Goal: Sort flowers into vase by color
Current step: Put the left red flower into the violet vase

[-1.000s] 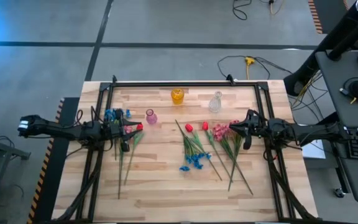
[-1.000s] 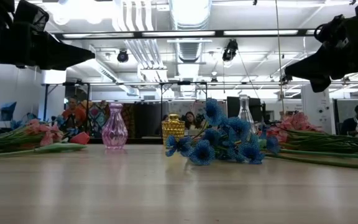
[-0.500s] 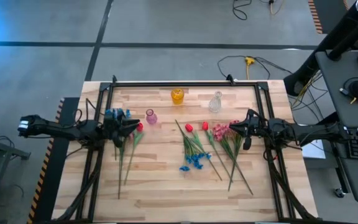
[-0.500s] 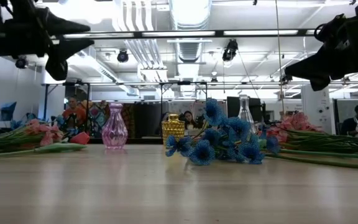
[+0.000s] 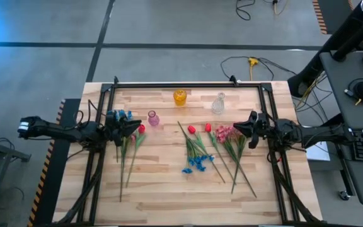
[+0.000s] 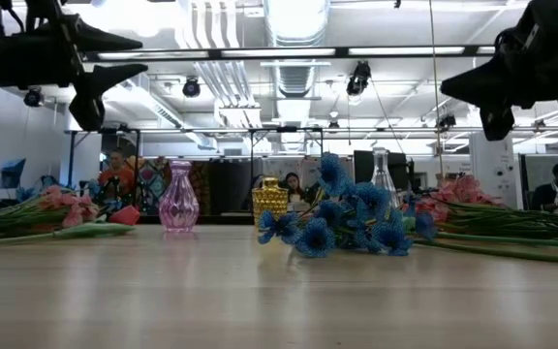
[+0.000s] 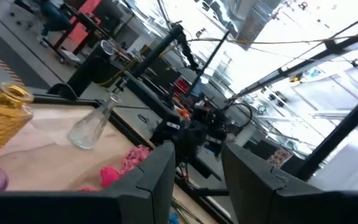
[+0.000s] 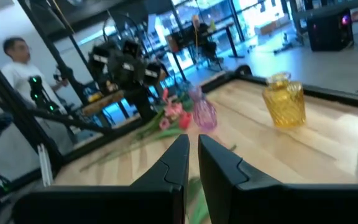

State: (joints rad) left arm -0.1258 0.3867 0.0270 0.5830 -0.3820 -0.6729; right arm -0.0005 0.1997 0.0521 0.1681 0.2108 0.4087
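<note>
Left gripper (image 5: 133,128) hovers above the left flower pile, raised off the table, fingers (image 7: 157,177) parted with a clear gap and nothing between them. Right gripper (image 5: 236,128) hangs in the air over the pink blooms at the right, fingers (image 8: 176,163) nearly pressed together, empty. Flowers all lie flat on the wooden table (image 5: 162,189). Left pile (image 5: 126,154): pink and red heads near the pink vase (image 5: 153,118), a blue bloom (image 5: 113,115) just beside the left gripper, stems running toward the front edge. Middle: red tulips (image 5: 191,129), blue cluster (image 5: 197,162) lower down. Right: pink cluster (image 5: 224,133) with long green stems. Yellow vase (image 5: 179,97) and clear vase (image 5: 218,104) stand upright near the back edge, pink vase upright left of them. All three vases hold no flowers.
</note>
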